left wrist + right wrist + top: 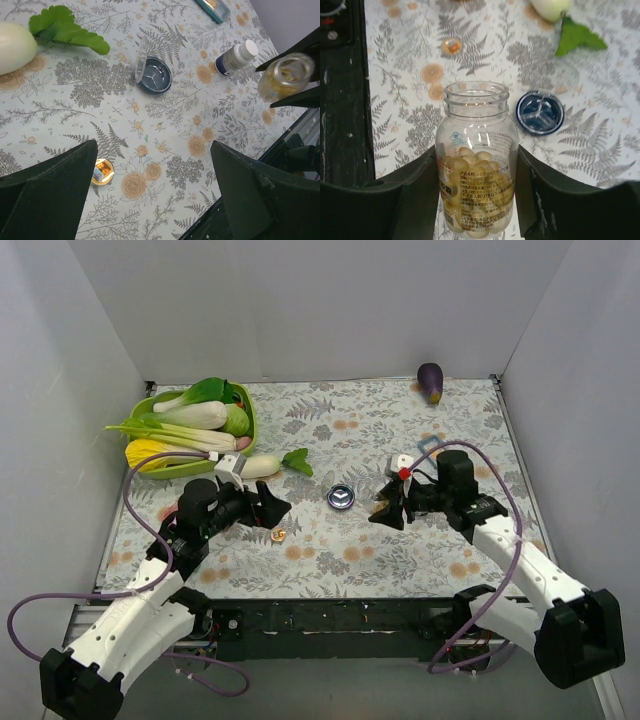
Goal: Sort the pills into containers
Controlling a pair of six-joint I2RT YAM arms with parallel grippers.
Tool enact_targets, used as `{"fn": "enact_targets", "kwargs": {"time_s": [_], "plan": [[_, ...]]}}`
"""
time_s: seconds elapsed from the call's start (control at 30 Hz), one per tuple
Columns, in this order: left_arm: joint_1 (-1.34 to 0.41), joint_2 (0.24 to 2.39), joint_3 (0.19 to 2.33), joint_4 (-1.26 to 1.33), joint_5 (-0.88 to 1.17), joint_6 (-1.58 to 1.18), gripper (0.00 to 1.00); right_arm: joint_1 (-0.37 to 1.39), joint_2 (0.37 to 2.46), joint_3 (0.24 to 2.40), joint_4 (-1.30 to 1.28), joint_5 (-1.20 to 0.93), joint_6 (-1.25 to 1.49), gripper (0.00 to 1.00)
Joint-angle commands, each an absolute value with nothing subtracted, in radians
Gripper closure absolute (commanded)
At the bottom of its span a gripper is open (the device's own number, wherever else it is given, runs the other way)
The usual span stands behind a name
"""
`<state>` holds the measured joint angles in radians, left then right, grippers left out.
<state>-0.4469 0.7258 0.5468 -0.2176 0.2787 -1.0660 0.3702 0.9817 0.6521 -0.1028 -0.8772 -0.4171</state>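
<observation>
My right gripper (476,167) is shut on a clear, uncapped pill bottle (476,150) about half full of yellow softgels, held above the cloth; it also shows in the left wrist view (285,75). A round tin (341,497) with inner dividers and an open clear lid lies mid-table between the arms; it also shows in both wrist views (153,75) (539,112). A small round orange-gold dish (279,535) with something small inside lies by my left gripper (272,510), also seen from the left wrist (102,171). My left gripper (155,185) is open and empty above the cloth.
A white-capped pill bottle (236,57) stands upright near a blue tray (214,9). A white radish with green leaves (262,466) lies left of the tin. A green basket (150,410) of vegetables stands back left, an eggplant (431,382) back right. Grey walls enclose the table.
</observation>
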Motion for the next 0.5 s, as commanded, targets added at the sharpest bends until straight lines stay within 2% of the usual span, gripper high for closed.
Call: {"fn": "enact_targets", "kwargs": {"time_s": [0.0, 0.27, 0.47], "plan": [[-0.442, 0.698, 0.541, -0.169, 0.236, -0.990, 0.02, 0.403, 1.118, 0.715, -0.204, -0.792, -0.548, 0.99], [-0.443, 0.703, 0.552, -0.175, 0.187, -0.963, 0.02, 0.419, 1.466, 0.934, -0.377, -0.647, -0.633, 0.99], [-0.443, 0.709, 0.555, -0.179, 0.183, -0.960, 0.02, 0.443, 1.620, 1.026, -0.451, -0.546, -0.681, 0.99]]}}
